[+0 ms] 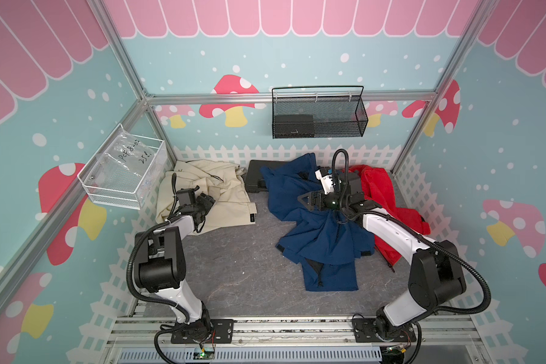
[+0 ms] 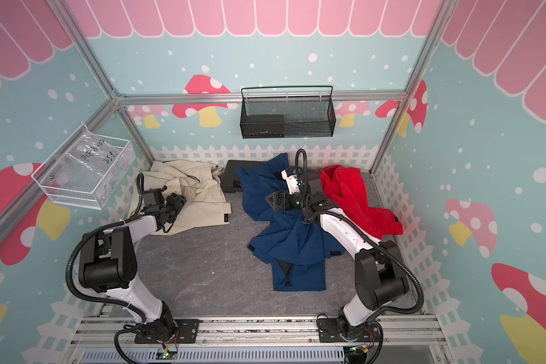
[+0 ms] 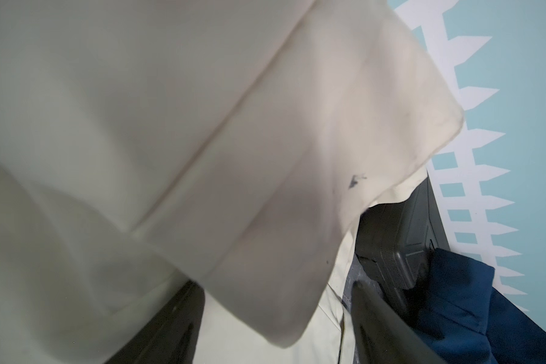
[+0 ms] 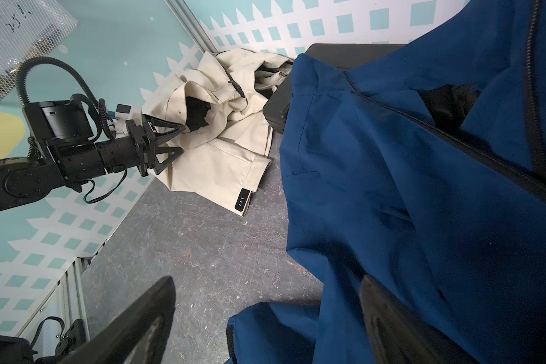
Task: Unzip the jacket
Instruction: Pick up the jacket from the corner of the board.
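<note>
The left gripper (image 4: 179,140) stands partly open with a fold of the cream jacket (image 1: 230,208) between its fingers; whether it pinches the cloth I cannot tell. That jacket lies crumpled in the tabletop's (image 1: 234,271) far left corner. The right gripper (image 4: 265,280) gapes wide, holding nothing, over the blue jacket (image 1: 316,239) sprawled right of centre. A black case (image 1: 256,178) sits at the far edge; a red jacket (image 1: 380,189) fills the far right corner.

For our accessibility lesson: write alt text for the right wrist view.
A blue jacket with a dark zipper fills half the frame, lying on a grey table. Beyond it, the left tool reaches a crumpled cream jacket.
</note>
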### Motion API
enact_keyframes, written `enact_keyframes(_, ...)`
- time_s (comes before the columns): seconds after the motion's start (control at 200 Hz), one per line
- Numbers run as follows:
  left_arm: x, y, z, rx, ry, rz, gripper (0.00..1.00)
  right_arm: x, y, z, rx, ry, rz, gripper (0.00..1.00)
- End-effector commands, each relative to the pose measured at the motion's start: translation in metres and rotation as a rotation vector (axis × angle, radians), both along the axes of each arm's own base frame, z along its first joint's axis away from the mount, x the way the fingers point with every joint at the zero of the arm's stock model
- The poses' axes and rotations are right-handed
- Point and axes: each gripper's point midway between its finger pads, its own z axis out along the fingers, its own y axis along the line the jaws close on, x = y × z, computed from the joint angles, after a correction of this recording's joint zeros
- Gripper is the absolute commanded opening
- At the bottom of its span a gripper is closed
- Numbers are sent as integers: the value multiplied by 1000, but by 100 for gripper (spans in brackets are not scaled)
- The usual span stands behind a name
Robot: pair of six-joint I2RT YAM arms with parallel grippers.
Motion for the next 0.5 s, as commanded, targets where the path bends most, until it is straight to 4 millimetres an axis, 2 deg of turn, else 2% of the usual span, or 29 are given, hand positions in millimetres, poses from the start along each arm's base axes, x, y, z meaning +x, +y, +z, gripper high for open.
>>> enact_keyframes(0.0,14,8,13,18,-49,-12,67,7,3,15,18,-37,-10,93)
enact_keyframes(0.15,16,13,15,25,-51,-21,44,8,3,21,20,-51,-9,93)
enact_keyframes(0.26,20,9,19,25,-55,-63,21,8,3,23,18,-58,-8,93)
enact_keyframes(0.385,20,4,27,19,-63,-95,3,9,2,21,7,-65,-10,93)
enact_keyframes(0.415,19,3,31,21,-67,-101,0,10,2,20,2,-66,-13,93)
enact_keyframes(0.495,15,0,46,24,-82,-114,0,10,2,18,-8,-69,-8,93)
